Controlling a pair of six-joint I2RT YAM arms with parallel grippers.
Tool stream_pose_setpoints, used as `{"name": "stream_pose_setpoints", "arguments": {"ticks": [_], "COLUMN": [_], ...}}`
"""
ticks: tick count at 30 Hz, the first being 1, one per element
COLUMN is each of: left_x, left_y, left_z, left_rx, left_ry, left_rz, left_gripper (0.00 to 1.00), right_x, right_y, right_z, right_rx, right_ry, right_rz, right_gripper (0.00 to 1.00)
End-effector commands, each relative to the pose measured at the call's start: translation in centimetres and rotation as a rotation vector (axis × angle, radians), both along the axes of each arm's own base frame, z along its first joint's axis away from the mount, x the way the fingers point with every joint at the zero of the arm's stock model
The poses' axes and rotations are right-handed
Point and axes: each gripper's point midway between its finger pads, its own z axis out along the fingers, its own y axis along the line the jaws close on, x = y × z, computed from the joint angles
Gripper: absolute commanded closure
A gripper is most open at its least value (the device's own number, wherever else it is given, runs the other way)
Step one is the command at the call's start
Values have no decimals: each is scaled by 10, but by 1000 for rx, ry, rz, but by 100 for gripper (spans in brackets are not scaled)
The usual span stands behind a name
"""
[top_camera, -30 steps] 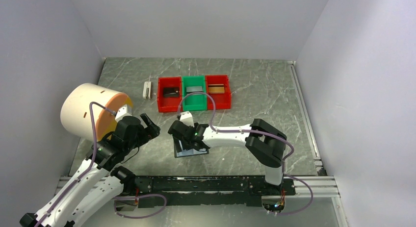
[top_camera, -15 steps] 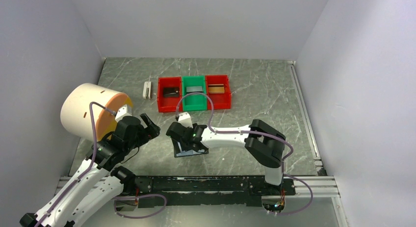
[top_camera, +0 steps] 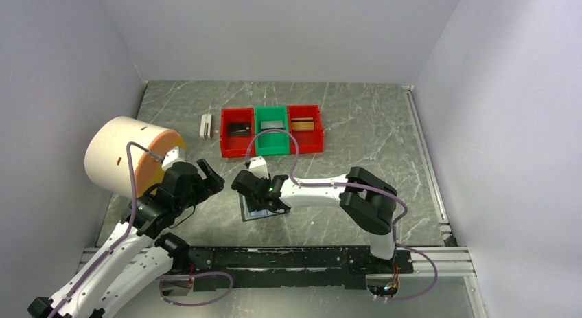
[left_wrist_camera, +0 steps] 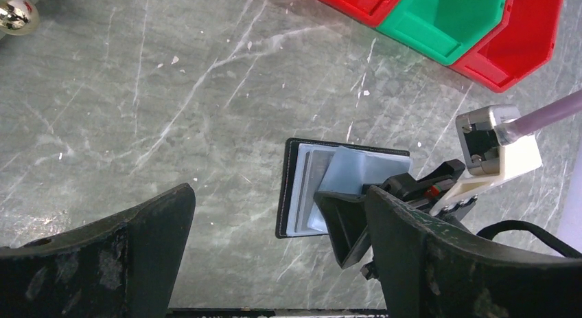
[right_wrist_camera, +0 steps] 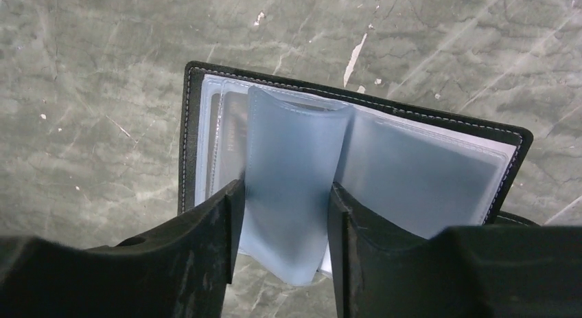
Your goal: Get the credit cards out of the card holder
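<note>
The black card holder lies open on the table, its bluish-grey pockets facing up; it also shows in the left wrist view. My right gripper stands over it, and a raised pocket leaf fills the gap between its fingers, touching both. A greyish card shows inside a left pocket. A dark card, a grey card and a tan card lie in the bins. My left gripper is open and empty, left of the holder.
A red bin, a green bin and a second red bin stand in a row at the back. A small white clip block lies left of them. A big cream-and-orange cylinder sits by the left arm.
My right gripper has shifted a little to the left, and the card holder has slid left with it. The left arm has barely moved.
</note>
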Motion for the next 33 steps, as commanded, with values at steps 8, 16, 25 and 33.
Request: {"name": "stream_pose_setpoints", "arguments": {"ticks": [8, 16, 25, 33], "left_x": [6, 8, 15, 46], "left_y": [-22, -87, -141, -152], "left_z": [-1, -11, -26, -47], "left_rx": [-21, -181, -384, -428], "left_ry": [-9, 10, 32, 24], "left_rz": [-124, -416, -582, -484], "left_gripper": [2, 4, 13, 12], "right_x": [-4, -9, -11, -14], "right_y": [-12, -14, -29, -35], "right_z": [-12, 0, -6, -14], "right_rx": [181, 550, 678, 678], "right_ry": [161, 303, 351, 356], "right_rz": [-24, -43, -85, -90], "right_gripper": [69, 72, 72, 72]}}
